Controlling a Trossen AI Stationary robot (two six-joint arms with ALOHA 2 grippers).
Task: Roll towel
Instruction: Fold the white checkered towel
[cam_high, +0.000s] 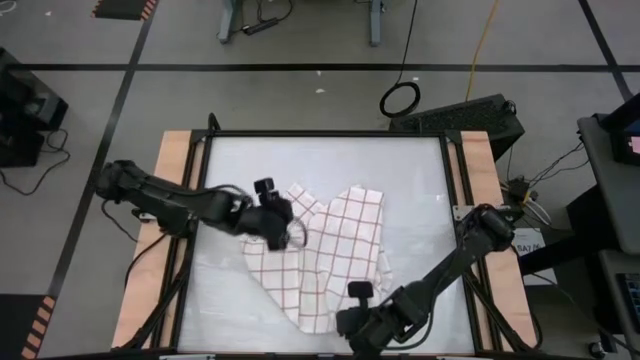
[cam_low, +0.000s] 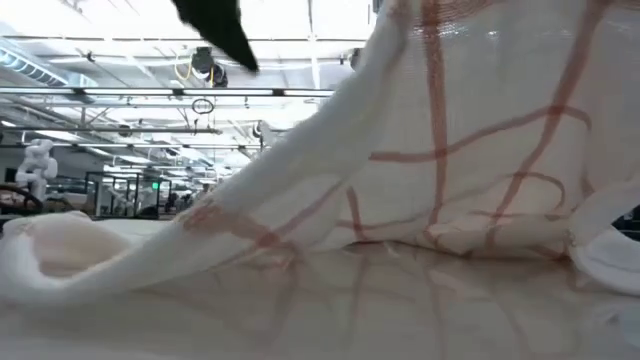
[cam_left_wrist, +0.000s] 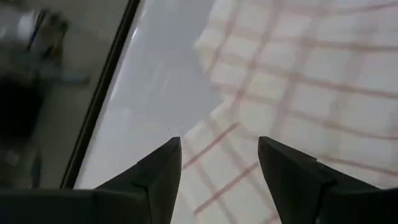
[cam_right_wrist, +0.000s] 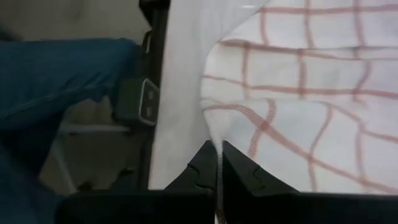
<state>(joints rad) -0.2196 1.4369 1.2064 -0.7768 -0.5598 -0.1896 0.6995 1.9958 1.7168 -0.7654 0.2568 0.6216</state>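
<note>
thin checked cloth, the towel (cam_high: 335, 250) lies rumpled mid-counter (cam_high: 420, 180); limp and light, so pinch edges. your right end effector (cam_right_wrist: 219, 163) grips its near corner; left end effector (cam_left_wrist: 219, 163) stands open above it.

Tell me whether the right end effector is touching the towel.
Touching. The right wrist view shows the right end effector shut, with a thin edge of the towel pinched between its fingertips.
</note>
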